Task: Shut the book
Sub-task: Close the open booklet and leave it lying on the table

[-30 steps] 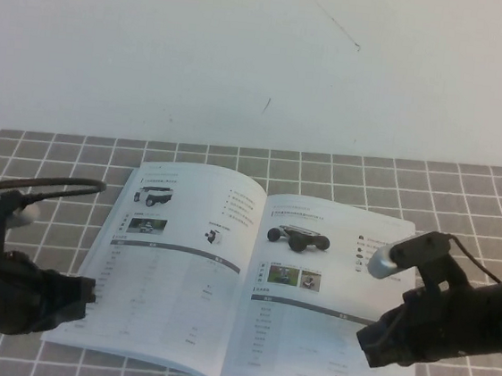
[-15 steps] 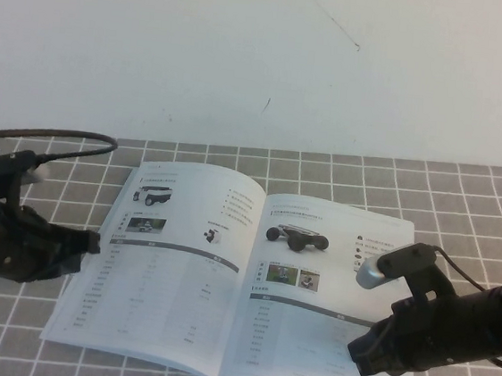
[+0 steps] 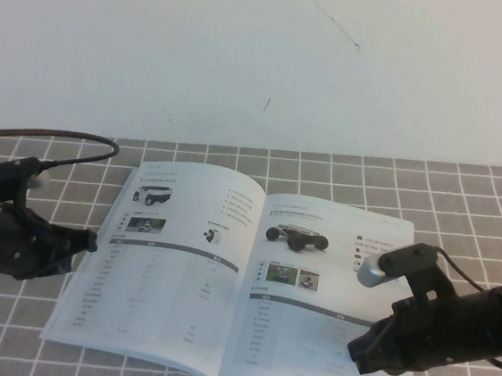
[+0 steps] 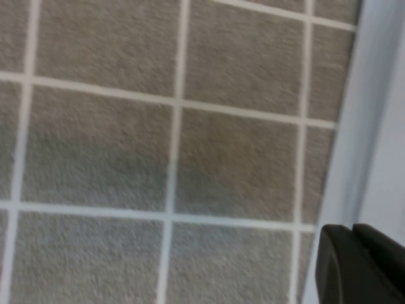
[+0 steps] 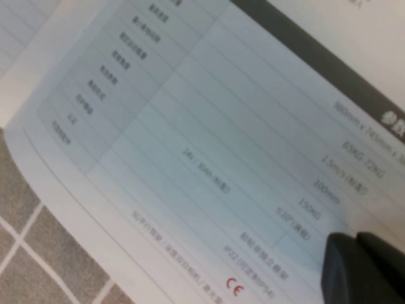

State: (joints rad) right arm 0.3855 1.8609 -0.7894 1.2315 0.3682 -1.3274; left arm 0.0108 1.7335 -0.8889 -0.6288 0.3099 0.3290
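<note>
Closed and low, the left gripper (image 3: 92, 241) is being held over the grey tiled mat (image 3: 466, 188), just beside the outer edge of the left page of the book (image 3: 178, 279). In the left wrist view its 2 dark fingers (image 4: 335, 272) are being shown pressed together, with mat squares and the pale page edge beside them. The right gripper (image 3: 361, 350) is being held over the lower part of the right page, near that page's outer edge. Its 2 fingers (image 5: 342, 272) are likewise being shown pressed together above a printed table of small text. Whether it is touching the paper cannot be told. The book is being displayed open and flat in the middle of the mat, between the 2 arms, with both pages facing up and small vehicle photos printed near their tops. A black cable (image 3: 59, 137) is being looped above the left arm, and a plain white wall (image 3: 247, 53) is being shown behind the mat.
</note>
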